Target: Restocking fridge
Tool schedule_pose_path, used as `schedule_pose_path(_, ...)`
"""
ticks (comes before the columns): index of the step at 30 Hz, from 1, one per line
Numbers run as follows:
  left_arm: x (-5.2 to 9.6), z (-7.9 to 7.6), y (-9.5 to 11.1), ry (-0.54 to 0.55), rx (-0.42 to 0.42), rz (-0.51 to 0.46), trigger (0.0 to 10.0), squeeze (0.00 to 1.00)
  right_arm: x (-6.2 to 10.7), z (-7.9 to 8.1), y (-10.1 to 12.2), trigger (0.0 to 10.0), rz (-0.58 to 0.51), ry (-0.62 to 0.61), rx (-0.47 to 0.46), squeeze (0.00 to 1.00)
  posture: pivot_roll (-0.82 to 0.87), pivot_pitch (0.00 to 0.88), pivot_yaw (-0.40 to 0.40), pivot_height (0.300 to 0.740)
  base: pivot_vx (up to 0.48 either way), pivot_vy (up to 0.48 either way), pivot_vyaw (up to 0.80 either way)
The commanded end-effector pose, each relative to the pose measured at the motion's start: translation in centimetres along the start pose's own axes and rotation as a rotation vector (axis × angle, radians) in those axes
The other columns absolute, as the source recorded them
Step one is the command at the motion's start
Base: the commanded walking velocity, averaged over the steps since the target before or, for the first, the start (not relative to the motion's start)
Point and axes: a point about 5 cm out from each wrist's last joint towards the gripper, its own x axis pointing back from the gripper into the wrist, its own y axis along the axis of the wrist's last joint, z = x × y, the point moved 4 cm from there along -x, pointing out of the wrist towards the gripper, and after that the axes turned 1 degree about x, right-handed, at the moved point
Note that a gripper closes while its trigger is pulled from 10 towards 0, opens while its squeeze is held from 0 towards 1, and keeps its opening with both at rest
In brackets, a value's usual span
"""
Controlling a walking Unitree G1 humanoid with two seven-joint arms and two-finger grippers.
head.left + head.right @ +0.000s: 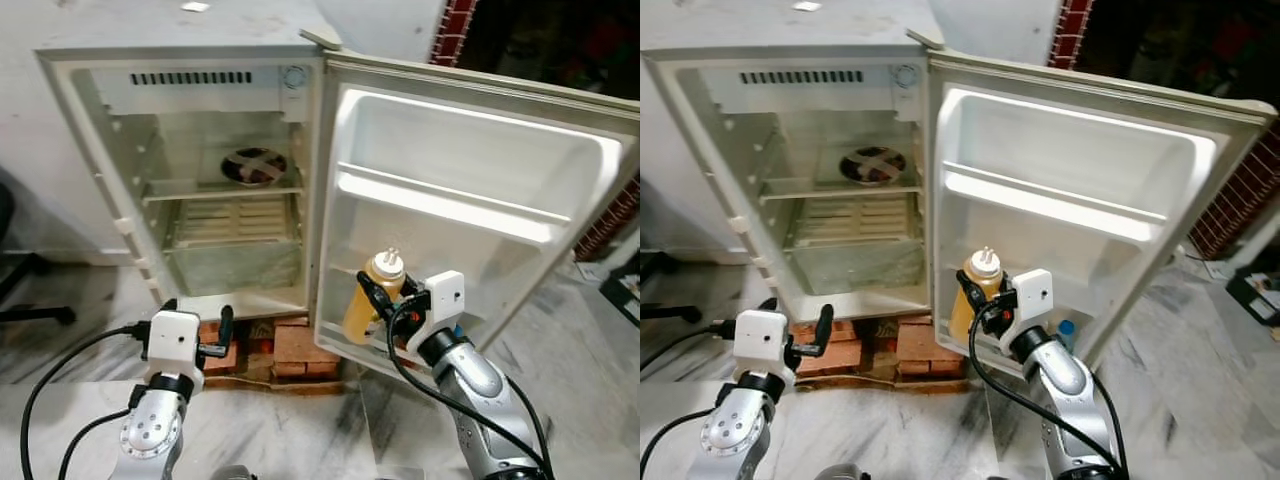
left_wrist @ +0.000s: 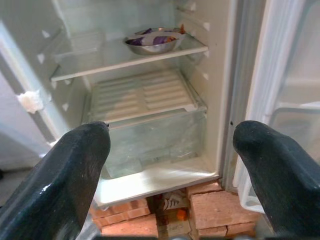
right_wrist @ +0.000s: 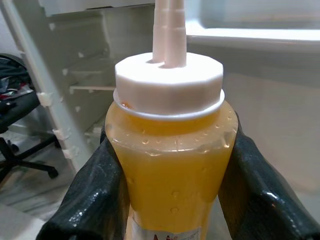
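Right gripper (image 1: 381, 303) has both fingers (image 3: 95, 195) clamped on the sides of the yellow sauce bottle (image 1: 374, 293), upright at the open fridge door's (image 1: 470, 190) lower shelf. Right wrist view shows droplets inside the bottle under its white cap (image 3: 168, 82). Left gripper (image 1: 198, 325) spread wide, holding nothing; between its fingers (image 2: 65, 180) the left wrist view shows the fridge (image 1: 90, 120) interior, a steel bowl (image 2: 154, 41) on the upper shelf, bricks (image 2: 212, 207) beneath.

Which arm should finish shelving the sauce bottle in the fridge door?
Right. The right gripper already clamps the yellow sauce bottle at the door's lower shelf; the left gripper is open before the fridge compartment.
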Motion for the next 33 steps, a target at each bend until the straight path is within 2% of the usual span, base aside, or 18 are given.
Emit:
schedule_pose_path(1,-0.11,-0.07,0.14,-0.009,-0.017,-0.004,10.0,0.0,-0.18,-0.14,0.72,10.0,-0.03,-0.011,0.022,0.0,0.01,0.0,-0.009,0.74,0.0,0.0,0.0)
schedule_pose_path(7,-0.14,-0.01,0.13,-0.008,-0.019,-0.003,10.0,0.0,-0.2,-0.21,0.52,10.0,-0.022,-0.015,0.03,0.0,0.01,0.0,-0.007,0.73,0.0,0.0,0.0)
schedule_pose_path(21,-0.33,-0.12,0.31,-0.013,-0.022,-0.005,10.0,0.0,-0.32,-0.15,0.66,10.0,-0.043,-0.021,0.03,0.0,0.01,0.0,-0.003,0.635,0.0,0.0,0.0)
schedule_pose_path(33,-0.52,-0.12,0.4,-0.007,-0.018,-0.006,10.0,0.0,-0.46,-0.55,0.47,10.0,-0.033,-0.042,0.038,0.0,0.01,0.0,-0.002,0.635,0.0,0.0,0.0)
